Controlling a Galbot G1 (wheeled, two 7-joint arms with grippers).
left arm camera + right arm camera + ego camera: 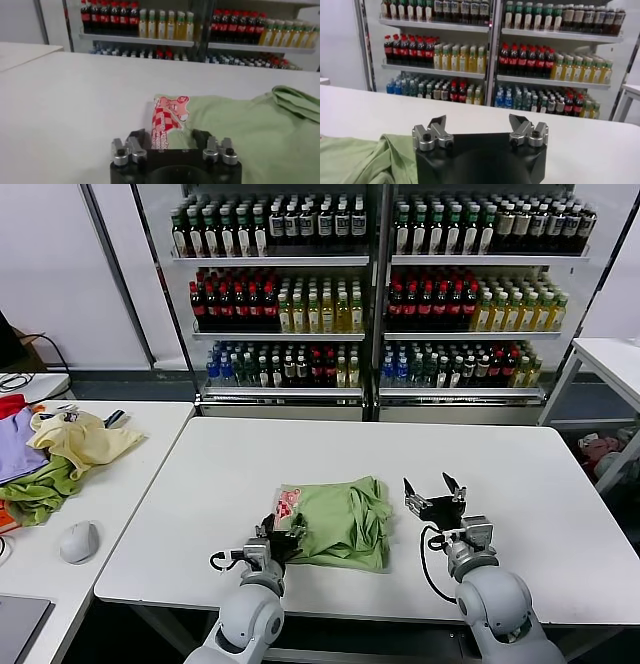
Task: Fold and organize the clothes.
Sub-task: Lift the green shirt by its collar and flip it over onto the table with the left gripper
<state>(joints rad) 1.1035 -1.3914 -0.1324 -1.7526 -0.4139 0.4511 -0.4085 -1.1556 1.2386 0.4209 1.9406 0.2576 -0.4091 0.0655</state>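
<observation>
The light green polo shirt (345, 524) lies folded in a compact bundle at the front middle of the white table (520, 474), with its red-and-white graphic (288, 504) showing at its left end. My left gripper (283, 536) is low at the shirt's front left corner. In the left wrist view its fingers (136, 137) stand apart, astride the shirt edge (225, 120) with the graphic (167, 117) just ahead. My right gripper (436, 496) is open and empty, just right of the shirt. The right wrist view shows that gripper (477, 125) with green fabric (365, 160) beside it.
A side table on the left holds a pale yellow garment (85, 439), a purple cloth (18, 454), a darker green cloth (40, 489) and a mouse (78, 541). Shelves of bottles (380, 294) stand behind the table. Another white table (615, 359) is at the far right.
</observation>
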